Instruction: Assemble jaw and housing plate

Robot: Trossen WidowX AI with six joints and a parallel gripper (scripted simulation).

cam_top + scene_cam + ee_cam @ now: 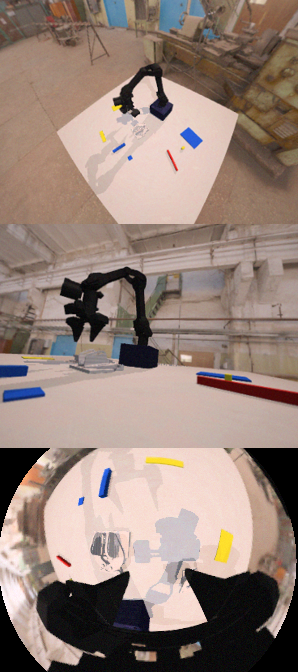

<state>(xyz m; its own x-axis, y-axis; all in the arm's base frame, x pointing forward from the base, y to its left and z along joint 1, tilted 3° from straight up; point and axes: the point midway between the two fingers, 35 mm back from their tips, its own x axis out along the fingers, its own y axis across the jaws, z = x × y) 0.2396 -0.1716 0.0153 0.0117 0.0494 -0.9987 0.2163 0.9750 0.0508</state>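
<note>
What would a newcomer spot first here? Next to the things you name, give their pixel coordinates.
The black six-joint arm (153, 70) (139, 299), arching from its dark navy box base (161, 109) (138, 355) (131, 615), its gripper (129, 112) (83, 339) (157, 572) open above the table. Then the long red bar (172, 160) (247, 389) (63, 561), near the flat blue rectangular plate (191, 138) (223, 376).

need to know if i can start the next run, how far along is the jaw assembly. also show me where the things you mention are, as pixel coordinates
The pale assembly (140, 131) (92, 361) (111, 550) sits on the table as one cluster; whether the teeth mesh or the plate is level, I cannot tell. Nothing is in hand: the jaws (127, 115) (83, 341) (157, 573) are open and raised off it. Probably only a close check of the plate is left, so hold the next run until then.
</note>
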